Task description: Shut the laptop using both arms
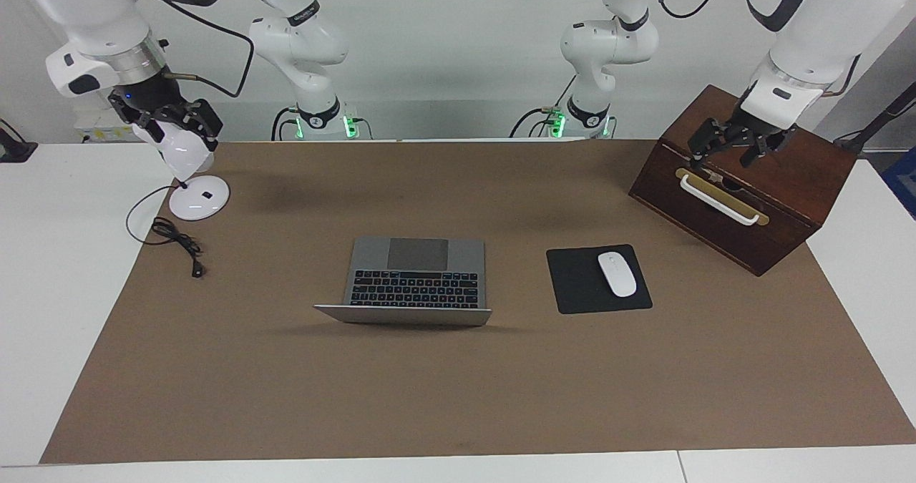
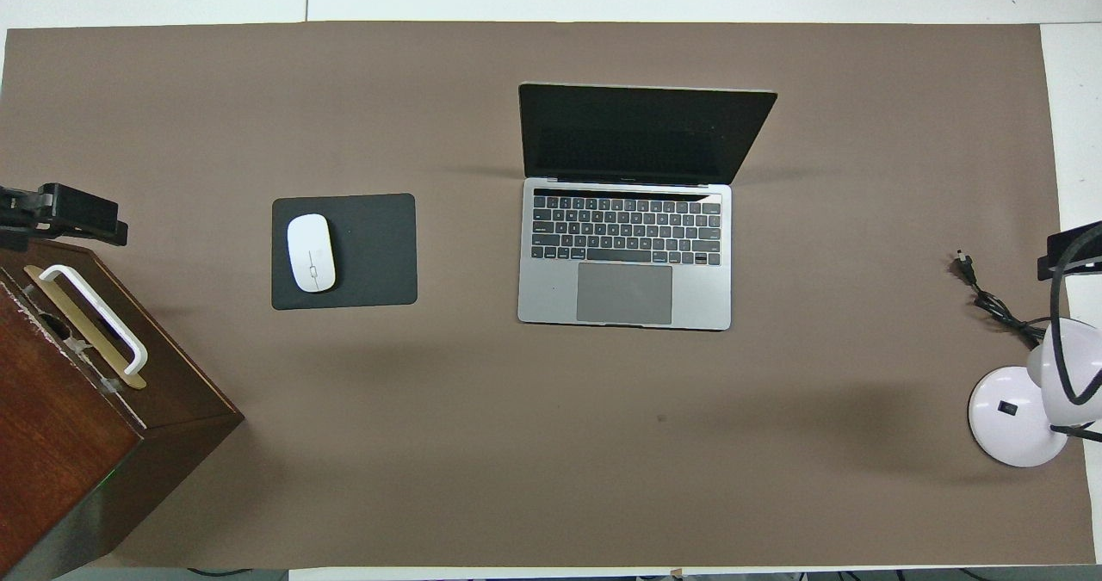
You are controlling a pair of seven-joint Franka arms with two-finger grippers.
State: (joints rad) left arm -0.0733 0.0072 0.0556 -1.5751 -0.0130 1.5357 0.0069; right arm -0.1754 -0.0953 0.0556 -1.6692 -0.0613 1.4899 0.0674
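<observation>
The silver-grey laptop (image 1: 418, 275) (image 2: 625, 254) lies open in the middle of the brown mat, keyboard toward the robots. Its lid (image 1: 404, 315) leans back away from them, and the dark screen (image 2: 646, 133) shows in the overhead view. My left gripper (image 1: 731, 155) (image 2: 60, 213) hangs open and empty over the wooden box, well away from the laptop. My right gripper (image 1: 172, 129) (image 2: 1072, 254) hangs open over the white lamp at the right arm's end of the table, holding nothing. Both arms wait.
A black mouse pad (image 1: 572, 290) (image 2: 370, 250) with a white mouse (image 1: 617, 274) (image 2: 311, 252) lies beside the laptop toward the left arm's end. A wooden box (image 1: 780, 204) (image 2: 52, 409) with a white handle stands there too. A white lamp (image 1: 199, 198) (image 2: 1016, 413) and its cable (image 1: 175, 236) sit at the right arm's end.
</observation>
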